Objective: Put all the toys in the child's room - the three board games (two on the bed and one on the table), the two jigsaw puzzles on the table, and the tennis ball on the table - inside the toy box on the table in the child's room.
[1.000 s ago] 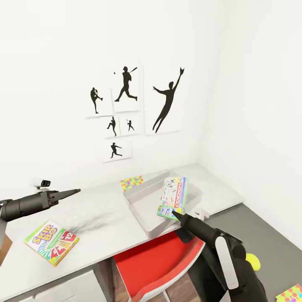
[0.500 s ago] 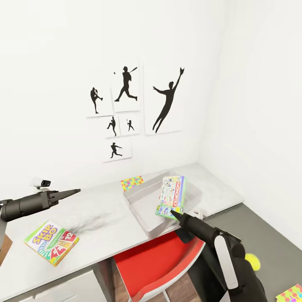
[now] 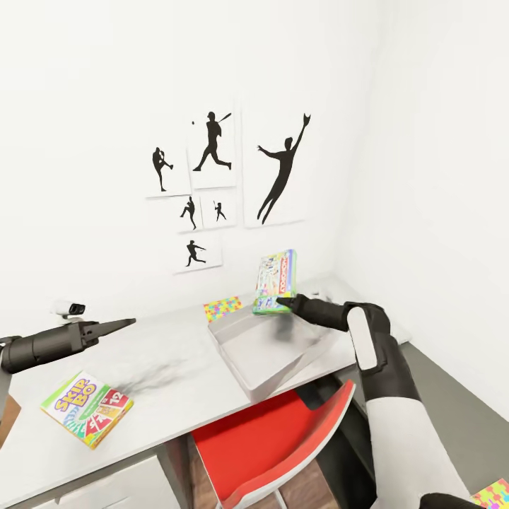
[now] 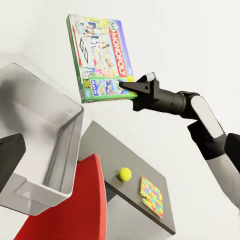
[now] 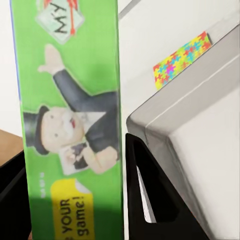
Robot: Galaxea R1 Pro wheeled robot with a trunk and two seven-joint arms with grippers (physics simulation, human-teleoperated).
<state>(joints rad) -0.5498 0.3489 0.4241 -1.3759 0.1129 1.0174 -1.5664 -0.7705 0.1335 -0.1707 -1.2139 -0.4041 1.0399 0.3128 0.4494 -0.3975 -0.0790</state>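
- Head view, far left: my left gripper (image 3: 131, 322) hangs over the desk (image 3: 177, 353) with nothing in it, and the fingers look close together, but I honestly can't tell if it's open or closed from here.
- Below it, the Skip-Bo game (image 3: 86, 408) lies flat near the front edge of the desk, well away from the bin. Not packed yet.
- One jigsaw puzzle (image 3: 222, 307) lies flat on the desk just behind the bin, so that's also left to do.
- The toy bin (image 3: 244, 350) looks empty to me, so I'd guess nothing is done so far.
- My right gripper (image 3: 283, 302) is clamped on the lower edge of the Monopoly game (image 3: 275, 282), holding it upright in the air above the bin's far side. It should be the first thing in.
- On the lower dark section, the tennis ball (image 4: 124, 174) and second jigsaw puzzle (image 4: 151, 196) sit near each other.
- Third game: no idea, can't spot it.
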